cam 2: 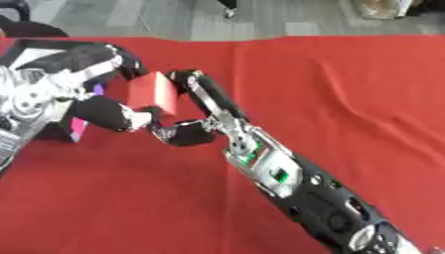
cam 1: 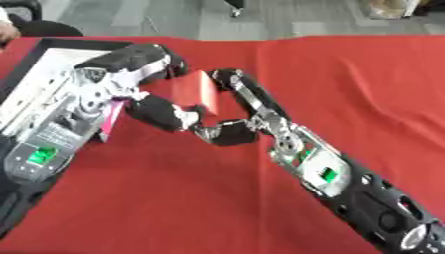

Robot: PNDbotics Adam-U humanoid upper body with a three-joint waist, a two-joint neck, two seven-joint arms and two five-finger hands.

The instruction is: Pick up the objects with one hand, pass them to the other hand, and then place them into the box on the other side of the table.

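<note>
Between left hand [cam 1: 130, 79] and right hand [cam 1: 248, 106]: one red block [cam 2: 156, 92].

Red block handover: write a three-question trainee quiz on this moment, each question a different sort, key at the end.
1. True or false: the red block lies flat on the red tablecloth, untouched.
2. Multiple choice: which hands touch the block? A) left hand only B) right hand only C) both
3. Fill in: the box sits at the table's ___ side, by the robot's own sides.

Key
1. False: it is held up between the two hands.
2. C: fingers of both hands close round it.
3. Left: its white inside shows behind the left arm.
</note>
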